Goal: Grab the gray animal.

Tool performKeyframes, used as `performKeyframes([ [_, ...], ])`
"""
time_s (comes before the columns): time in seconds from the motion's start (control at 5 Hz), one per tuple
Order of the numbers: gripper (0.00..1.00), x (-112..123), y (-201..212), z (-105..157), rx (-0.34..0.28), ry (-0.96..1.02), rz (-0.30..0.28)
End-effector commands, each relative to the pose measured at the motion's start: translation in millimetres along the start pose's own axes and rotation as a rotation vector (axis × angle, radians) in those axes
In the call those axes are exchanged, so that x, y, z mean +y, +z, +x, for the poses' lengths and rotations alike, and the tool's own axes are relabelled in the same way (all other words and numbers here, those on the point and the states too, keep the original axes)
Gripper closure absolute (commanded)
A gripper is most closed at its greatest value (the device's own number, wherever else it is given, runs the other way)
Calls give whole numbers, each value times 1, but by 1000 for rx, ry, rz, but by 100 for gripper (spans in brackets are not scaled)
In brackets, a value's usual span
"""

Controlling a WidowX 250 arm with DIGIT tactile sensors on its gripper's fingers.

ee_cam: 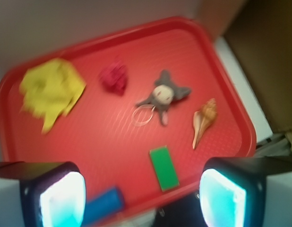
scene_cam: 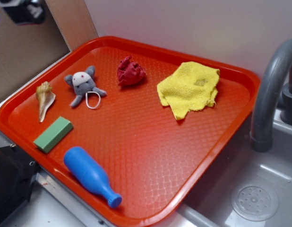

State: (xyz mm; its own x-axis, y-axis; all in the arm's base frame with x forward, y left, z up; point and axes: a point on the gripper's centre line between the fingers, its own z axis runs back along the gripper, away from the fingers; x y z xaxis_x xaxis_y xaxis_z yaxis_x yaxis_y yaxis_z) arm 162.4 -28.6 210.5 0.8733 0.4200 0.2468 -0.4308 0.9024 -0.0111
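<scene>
Gripper (ee_cam: 141,198) fingers (ee_cam: 63,198) nearest wrist cam, spread wide apart, holding nothing. Gray animal (scene_cam: 83,85) lies well ahead of them, on red tray (scene_cam: 150,142) far-left part, untouched, white loop cord beside it. Around, big to small: yellow cloth (scene_cam: 189,87), blue bottle (scene_cam: 91,176), green block (scene_cam: 53,134), dark red cloth lump (scene_cam: 131,72), seashell (scene_cam: 44,97) just beside animal. Nothing covers animal.
</scene>
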Motion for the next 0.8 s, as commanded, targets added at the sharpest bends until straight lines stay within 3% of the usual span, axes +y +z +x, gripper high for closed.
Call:
performKeyframes([
  [0.0,0,31,-59,39,-132,282,168],
  [0.2,0,45,-89,51,-187,300,212],
  [0.6,0,58,-139,59,-154,290,191],
])
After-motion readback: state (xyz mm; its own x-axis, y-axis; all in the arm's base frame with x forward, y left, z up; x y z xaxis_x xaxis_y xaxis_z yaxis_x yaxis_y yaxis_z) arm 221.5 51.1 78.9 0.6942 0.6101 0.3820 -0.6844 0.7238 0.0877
